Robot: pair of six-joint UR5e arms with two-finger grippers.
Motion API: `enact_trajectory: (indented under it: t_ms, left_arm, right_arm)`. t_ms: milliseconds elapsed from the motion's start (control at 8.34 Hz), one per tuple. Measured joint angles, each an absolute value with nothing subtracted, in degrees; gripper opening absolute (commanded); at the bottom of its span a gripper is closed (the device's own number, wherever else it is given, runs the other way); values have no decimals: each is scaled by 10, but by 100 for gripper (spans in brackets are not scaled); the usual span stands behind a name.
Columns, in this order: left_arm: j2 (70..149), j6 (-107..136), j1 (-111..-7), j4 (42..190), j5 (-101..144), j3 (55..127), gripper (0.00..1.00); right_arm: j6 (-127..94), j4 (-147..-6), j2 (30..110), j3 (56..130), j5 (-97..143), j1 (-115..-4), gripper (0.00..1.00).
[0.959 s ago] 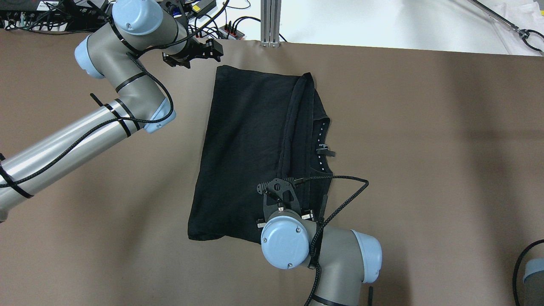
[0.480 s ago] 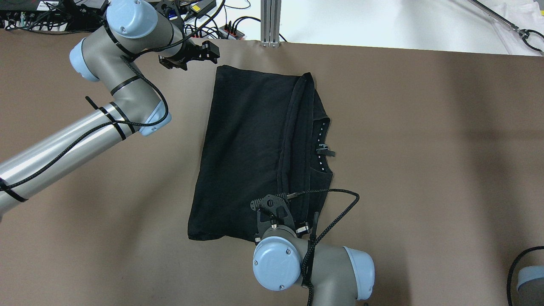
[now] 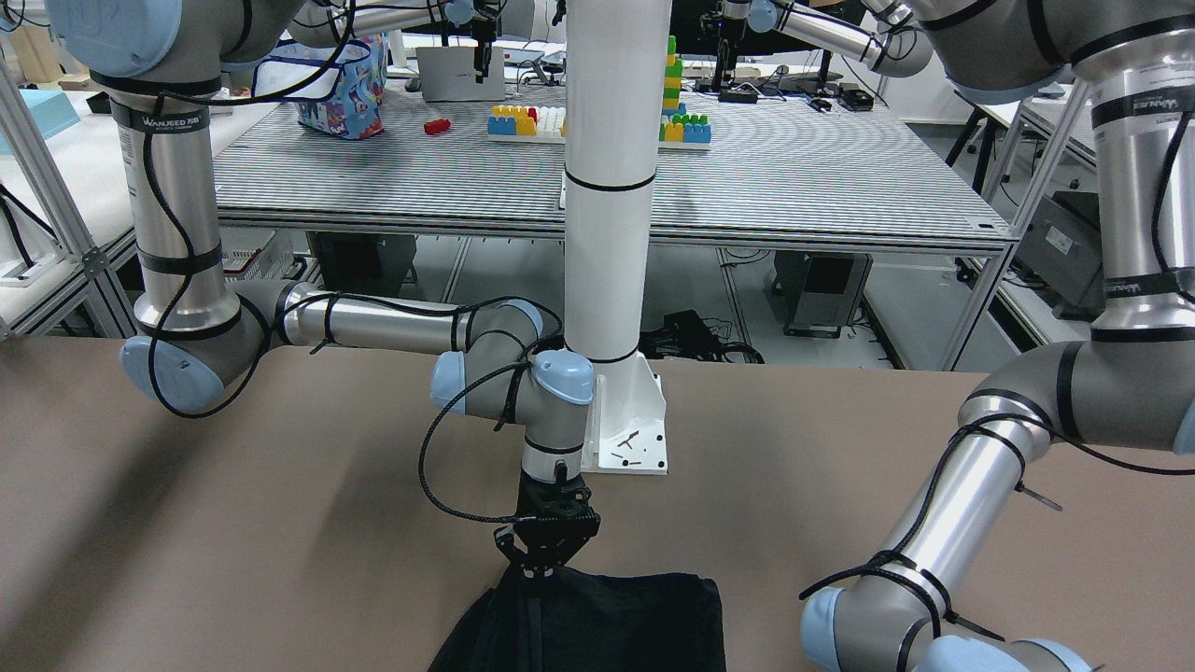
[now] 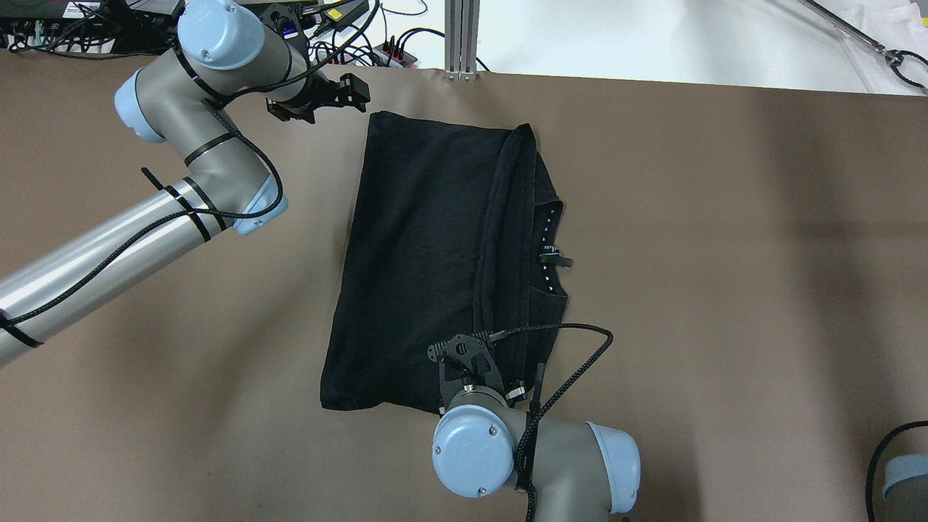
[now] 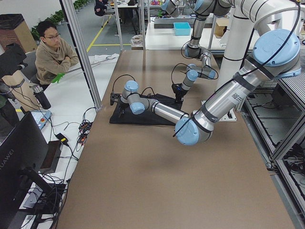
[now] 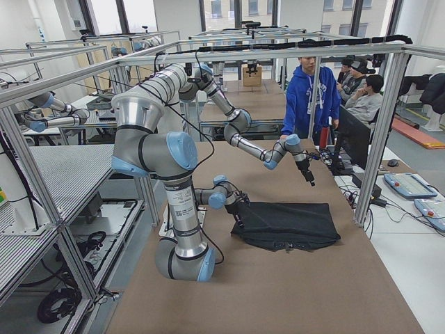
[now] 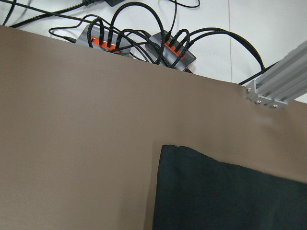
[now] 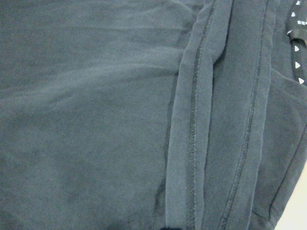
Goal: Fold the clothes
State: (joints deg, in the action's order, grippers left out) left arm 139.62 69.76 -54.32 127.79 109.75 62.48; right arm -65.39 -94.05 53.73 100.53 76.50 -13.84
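The plain black thin-fabric garment [image 4: 420,261] lies folded on the brown tabletop [image 4: 725,290], just before the white round pillar [image 3: 607,233]. The right claw [image 3: 535,571] pinches its pillar-side hem. The left claw [image 4: 355,90] is farther from the pillar; I cannot tell its opening.

"WANJEED" – right arm [image 3: 175,187] | "HUAWEI" – monitor [image 5: 14,157]

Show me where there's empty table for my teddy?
The biggest bare patch of table lies on the robot's right of the black garment. A smaller one lies between the garment and the left arm. Crowded: the garment's far corner by the left gripper, and its near edge under the right gripper.
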Motion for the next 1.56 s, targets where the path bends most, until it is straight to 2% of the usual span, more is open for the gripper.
enact_trajectory:
  t_ms: [480,1079,1199,1319,1439,1559]
  left_arm:
    - [1396,698,-543,1278,1098,625,100]
    - [1397,701,-543,1278,1097,626,100]
    - [1397,701,-543,1278,1097,626,100]
    - [1397,701,-543,1278,1097,626,100]
    - [1397,701,-543,1278,1097,626,100]
    - [1397,701,-543,1277,1096,626,100]
  right_arm:
    - [-636,-989,567,1073,792,-145,0]
    - [-647,-981,618,1095,797,-145,1]
    - [-671,-965,646,1105,797,-138,13]
    - [-692,-953,682,1132,796,-126,82]
    - [-705,-948,705,1157,795,-115,95]
    - [-716,-945,717,1172,795,-109,95]
